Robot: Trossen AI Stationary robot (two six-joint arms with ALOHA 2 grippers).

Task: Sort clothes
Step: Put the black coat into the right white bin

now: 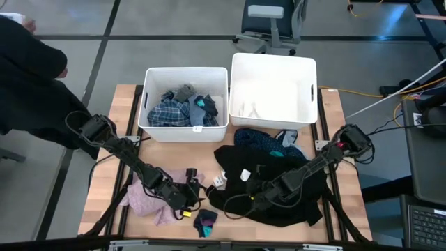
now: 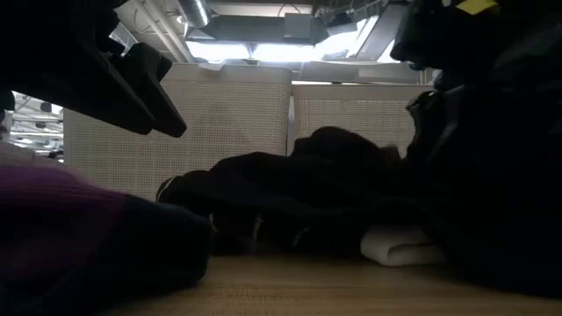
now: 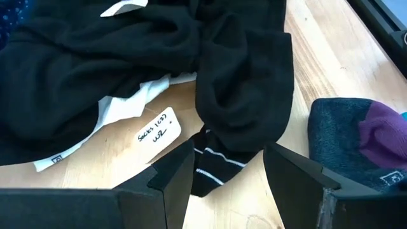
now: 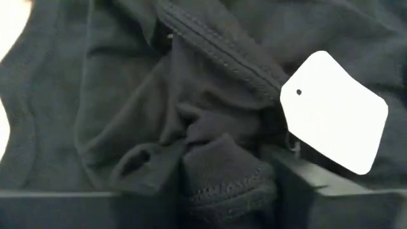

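Right gripper (image 4: 222, 191) down in black garment (image 4: 191, 95) — fold seemingly between fingers.

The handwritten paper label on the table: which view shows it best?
The left wrist view: the handwritten label lies flat on bare wood beside the black garment, its writing visible. The high view shows only a small white speck; I cannot pick it out in the low or right wrist views.

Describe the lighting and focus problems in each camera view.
High view: even light, everything sharp, from the white bins to the black garment pile. Low view: strongly backlit by bright ceiling lights, so the black pile and near cloth are blurred silhouettes. Left wrist view: well lit, the handwritten paper tag legible. Right wrist view: dim, soft focus on black fabric; the white tag glares.
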